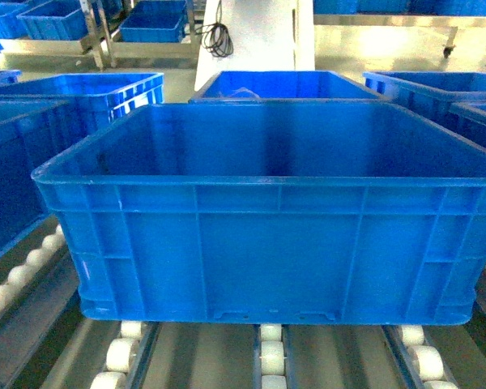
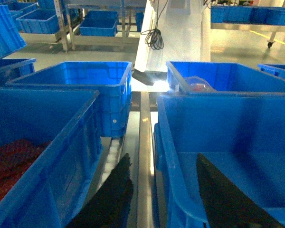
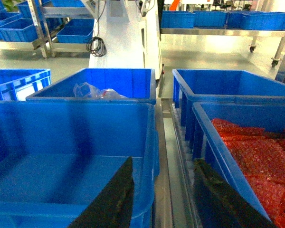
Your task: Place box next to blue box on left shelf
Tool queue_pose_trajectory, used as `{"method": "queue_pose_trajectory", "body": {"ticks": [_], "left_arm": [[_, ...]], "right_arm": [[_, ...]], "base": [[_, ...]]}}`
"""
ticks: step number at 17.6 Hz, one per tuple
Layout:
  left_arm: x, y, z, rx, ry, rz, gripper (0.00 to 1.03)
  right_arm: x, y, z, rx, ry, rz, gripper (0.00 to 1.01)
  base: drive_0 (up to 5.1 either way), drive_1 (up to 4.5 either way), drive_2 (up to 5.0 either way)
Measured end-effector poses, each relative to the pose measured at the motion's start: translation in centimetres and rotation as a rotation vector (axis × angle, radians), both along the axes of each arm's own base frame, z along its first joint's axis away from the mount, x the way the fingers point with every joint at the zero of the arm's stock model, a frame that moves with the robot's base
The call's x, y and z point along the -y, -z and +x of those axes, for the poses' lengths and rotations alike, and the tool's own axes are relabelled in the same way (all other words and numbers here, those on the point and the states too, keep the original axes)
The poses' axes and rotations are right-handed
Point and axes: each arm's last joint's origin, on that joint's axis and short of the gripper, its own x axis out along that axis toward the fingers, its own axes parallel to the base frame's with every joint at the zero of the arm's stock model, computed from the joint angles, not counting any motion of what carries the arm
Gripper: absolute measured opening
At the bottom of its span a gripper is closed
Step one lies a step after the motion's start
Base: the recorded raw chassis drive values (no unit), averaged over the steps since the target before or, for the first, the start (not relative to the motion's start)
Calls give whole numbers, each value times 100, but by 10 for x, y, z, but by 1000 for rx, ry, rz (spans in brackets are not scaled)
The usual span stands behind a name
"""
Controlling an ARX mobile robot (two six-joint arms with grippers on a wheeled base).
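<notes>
The box, a large bright-blue crate, stands empty on the white rollers of the left shelf and fills the middle of the head view. A blue box stands close on its left and holds red material. My left gripper is open astride the box's left wall, one finger outside and one inside. My right gripper is open astride the box's right wall in the same way. Neither gripper shows in the head view.
Another blue crate full of red material stands just right of the box. Behind it stand more crates, one holding a clear bag. A metal rail runs between the rows. More racks of crates stand across the floor.
</notes>
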Motion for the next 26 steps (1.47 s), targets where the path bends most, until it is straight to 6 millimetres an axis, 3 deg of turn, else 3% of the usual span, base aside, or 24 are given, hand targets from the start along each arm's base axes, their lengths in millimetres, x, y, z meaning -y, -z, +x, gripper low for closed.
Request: {"method": "queue_pose_trajectory", "body": {"ticks": [3, 5, 8, 13, 15, 21, 26], "left_arm": [[-6, 6, -13, -2, -9, 0, 24], [-11, 12, -31, 3, -9, 1, 2], [-25, 20, -53, 0, -23, 2, 2], [-23, 37, -77, -16, -6, 2, 2], [-23, 31, -84, 14, -6, 2, 2], [-23, 27, -101, 23, -6, 2, 2], [-23, 27, -105, 27, -6, 2, 2]], "right_arm": [[4, 9, -12, -6, -1, -8, 23], [13, 18, -28, 0, -14, -18, 1], [18, 30, -47, -6, 7, -18, 1], [18, 40, -69, -5, 5, -18, 1], [18, 47, -74, 9, 5, -18, 1], [18, 44, -90, 21, 5, -18, 1], [18, 44, -93, 20, 5, -19, 1]], "base": [[0, 0, 0], [0, 0, 0], [0, 0, 0], [0, 0, 0], [0, 0, 0], [0, 0, 0], [0, 0, 0]]}}
